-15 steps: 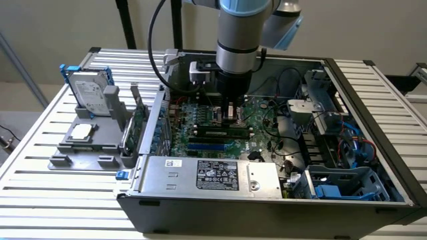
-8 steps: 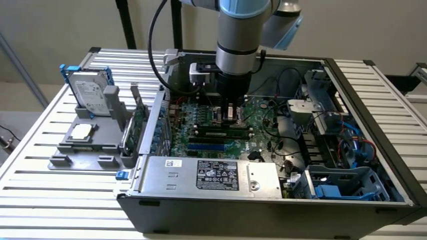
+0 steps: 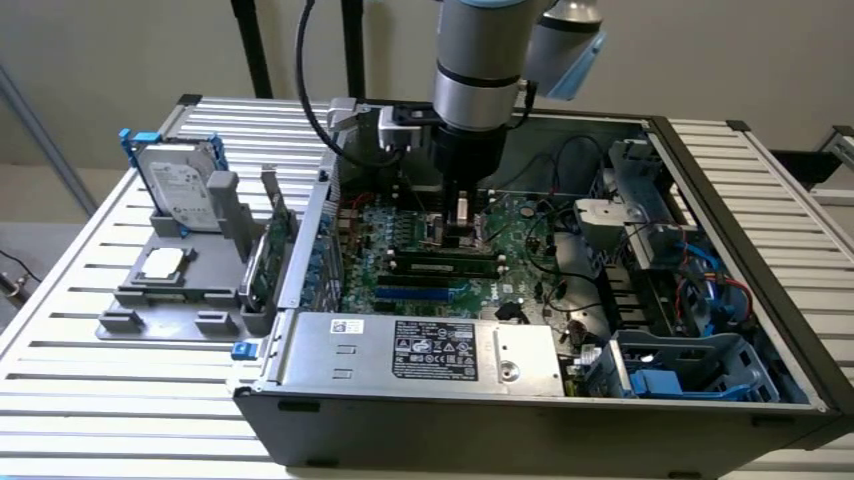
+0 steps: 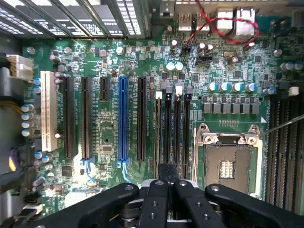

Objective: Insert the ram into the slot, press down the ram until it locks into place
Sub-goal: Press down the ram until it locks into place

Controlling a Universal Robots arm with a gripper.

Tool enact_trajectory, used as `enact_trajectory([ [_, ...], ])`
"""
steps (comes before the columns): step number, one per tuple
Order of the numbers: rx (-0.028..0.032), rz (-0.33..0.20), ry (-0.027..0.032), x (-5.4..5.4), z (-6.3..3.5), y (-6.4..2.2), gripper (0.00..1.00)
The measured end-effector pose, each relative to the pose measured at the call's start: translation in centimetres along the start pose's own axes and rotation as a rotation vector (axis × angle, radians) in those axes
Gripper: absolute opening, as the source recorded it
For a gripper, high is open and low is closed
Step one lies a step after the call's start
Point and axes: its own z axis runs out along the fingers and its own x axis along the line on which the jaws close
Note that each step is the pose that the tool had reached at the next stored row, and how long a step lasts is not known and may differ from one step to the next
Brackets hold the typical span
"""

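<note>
1. Hand (image 3: 461, 222): the black robot hand hangs low inside the open grey metal computer case (image 3: 534, 410), just over the big green main board (image 4: 109, 61).
2. In the wrist view the hand (image 4: 166, 175) has its two black fingers (image 4: 156, 199) pressed together. Nothing is pinched between them.
3. The tip of the hand sits near the middle of the length of a row of long thin black plastic slots (image 4: 176, 133) with pale clips at their ends. They lie side by side.
4. The long thin green ram stick with dark chips (image 3: 447, 262) stands on edge in a long black slot, just past the hand on the side nearer the exterior camera. The hand is close to it. I cannot tell if they touch.
5. A long blue slot (image 4: 122, 118) lies near the hand, past the black slots.
6. A square silver chip holder (image 4: 227, 164) sits on the other side of the hand.
7. The case stands on a silver ribbed surface (image 3: 80, 400).
</note>
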Motion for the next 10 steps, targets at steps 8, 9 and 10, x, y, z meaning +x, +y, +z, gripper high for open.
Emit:
enact_trajectory([
  [8,-0.0011,0.0,-0.0002,0.02,-0.77,-0.06,0.11],
  [9,-0.0011,0.0,-0.0002,0.02,-0.77,-0.06,0.11],
  [10,-0.0011,0.0,-0.0002,0.02,-0.77,-0.06,0.11],
])
